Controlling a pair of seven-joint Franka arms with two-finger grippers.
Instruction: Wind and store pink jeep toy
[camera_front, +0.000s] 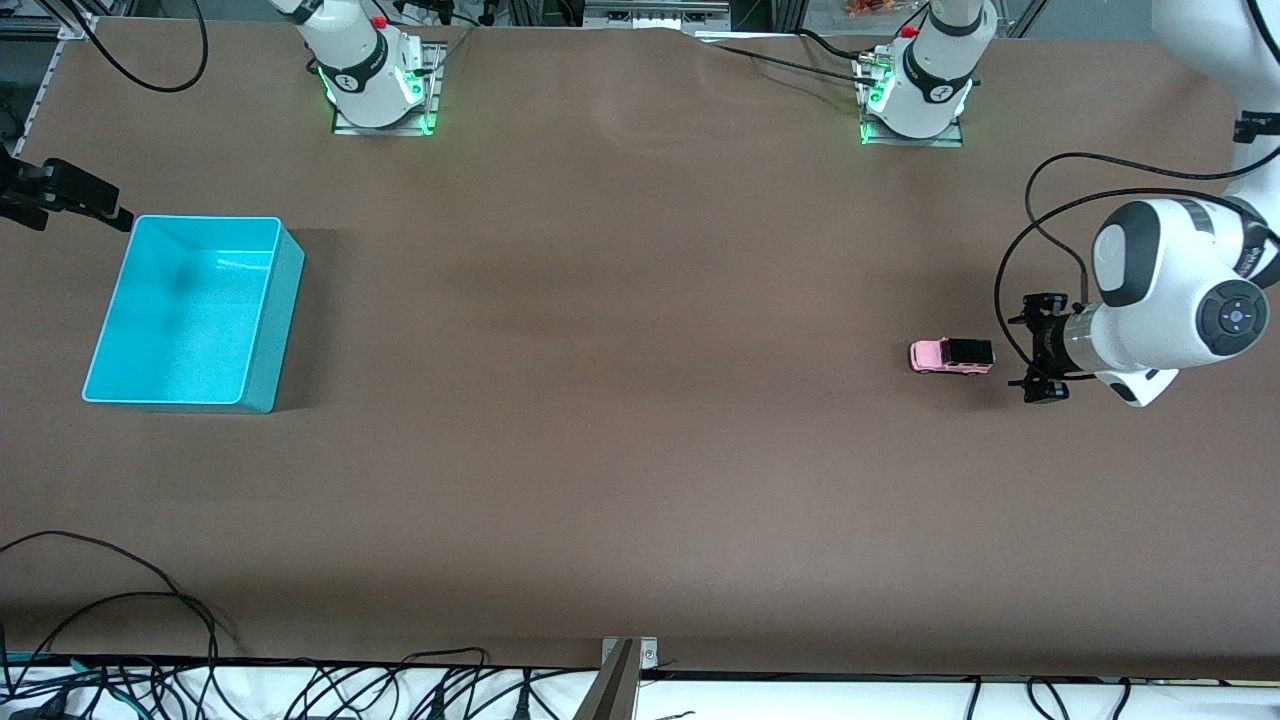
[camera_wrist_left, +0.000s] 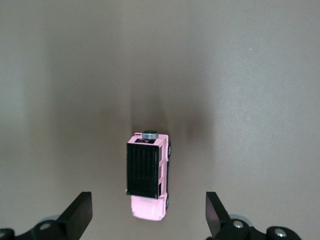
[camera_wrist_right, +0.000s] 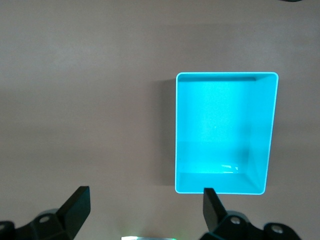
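The pink jeep toy stands on the brown table toward the left arm's end, its black roof up. In the left wrist view the jeep lies lengthwise, a round grey knob at one end and its pink hood level with the fingertips. My left gripper hangs open just off the jeep's end, and nothing sits between its fingers. Toward the right arm's end of the table stands the teal bin, empty. My right gripper is open in the air beside the bin, holding nothing.
Both arm bases glow green along the table edge farthest from the front camera. Loose black cables lie along the nearest edge. A cable loops off the left wrist.
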